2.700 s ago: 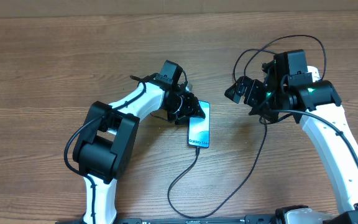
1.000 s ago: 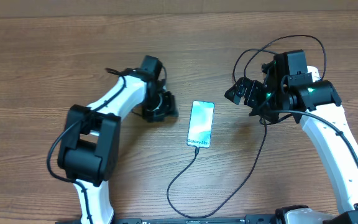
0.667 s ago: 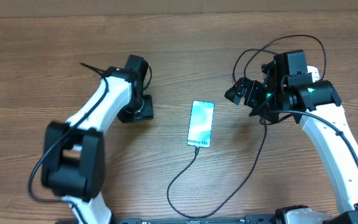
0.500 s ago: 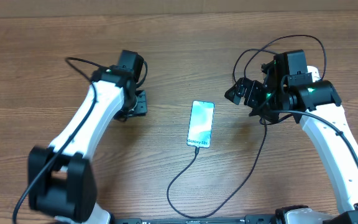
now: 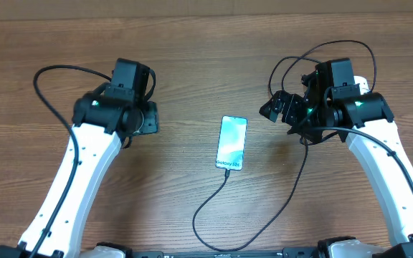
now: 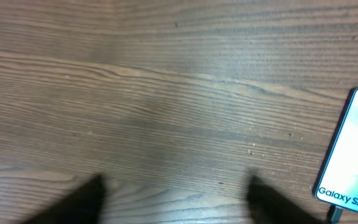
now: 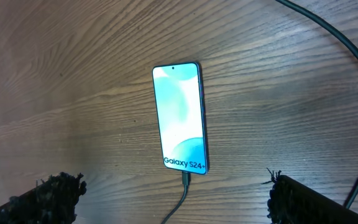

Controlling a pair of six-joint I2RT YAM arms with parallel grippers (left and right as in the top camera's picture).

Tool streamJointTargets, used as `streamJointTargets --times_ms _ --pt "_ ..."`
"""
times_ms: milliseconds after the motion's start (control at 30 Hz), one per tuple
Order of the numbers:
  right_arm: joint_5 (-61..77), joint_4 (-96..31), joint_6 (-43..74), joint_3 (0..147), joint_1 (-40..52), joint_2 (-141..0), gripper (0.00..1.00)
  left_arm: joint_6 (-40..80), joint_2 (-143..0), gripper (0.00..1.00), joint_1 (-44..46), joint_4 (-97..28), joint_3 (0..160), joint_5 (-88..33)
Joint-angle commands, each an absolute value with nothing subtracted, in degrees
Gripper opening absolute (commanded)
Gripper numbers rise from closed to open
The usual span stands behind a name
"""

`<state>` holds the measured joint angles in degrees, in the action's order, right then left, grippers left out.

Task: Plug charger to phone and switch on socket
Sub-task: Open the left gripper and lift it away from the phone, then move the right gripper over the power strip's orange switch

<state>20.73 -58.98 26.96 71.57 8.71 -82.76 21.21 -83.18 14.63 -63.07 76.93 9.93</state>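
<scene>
The phone (image 5: pixel 231 142) lies flat mid-table with its light-blue screen lit; it also shows in the right wrist view (image 7: pixel 180 118) and at the right edge of the left wrist view (image 6: pixel 355 149). The charger (image 5: pixel 227 179), a thin black cable, has its tip seated in the phone's near end (image 7: pixel 186 180) and loops toward the front, then up to the right. My left gripper (image 5: pixel 146 119) is open and empty, well left of the phone, its fingers blurred in the left wrist view (image 6: pixel 179 202). My right gripper (image 5: pixel 278 107) is open and empty, right of the phone (image 7: pixel 179 202). The socket is out of view.
The table is bare brown wood (image 5: pixel 192 50). A black cable loop (image 5: pixel 41 79) hangs off my left arm, and another (image 5: pixel 292 61) arches over my right arm. A black cable (image 7: pixel 328 31) crosses the upper right of the right wrist view.
My left gripper has let go at the phone and swung away to the left. The phone shifted slightly and lies still with the cable in it. The right arm has not moved.
</scene>
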Motion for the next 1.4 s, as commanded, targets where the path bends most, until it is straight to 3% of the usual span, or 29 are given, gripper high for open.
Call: streamJointTargets --times_ms 0,700,1033,1367 --pt "20.3 -58.9 26.5 72.1 8.6 -81.5 1.0 20.7 -81.8 1.0 14.9 -63.2 77.1 13.1" --pt "20.0 -56.1 24.8 72.1 7.3 -81.5 1.0 20.7 -82.0 1.0 14.9 -63.2 77.1 13.1" --pt "26.0 -61.2 14.3 79.4 -5.9 -83.5 1.0 20.7 -82.0 1.0 14.9 -63.2 77.1 13.1" --pt "26.2 -75.8 5.0 99.4 -18.6 -98.7 1.0 20.7 -82.0 1.0 14.9 -63.2 77.1 13.1"
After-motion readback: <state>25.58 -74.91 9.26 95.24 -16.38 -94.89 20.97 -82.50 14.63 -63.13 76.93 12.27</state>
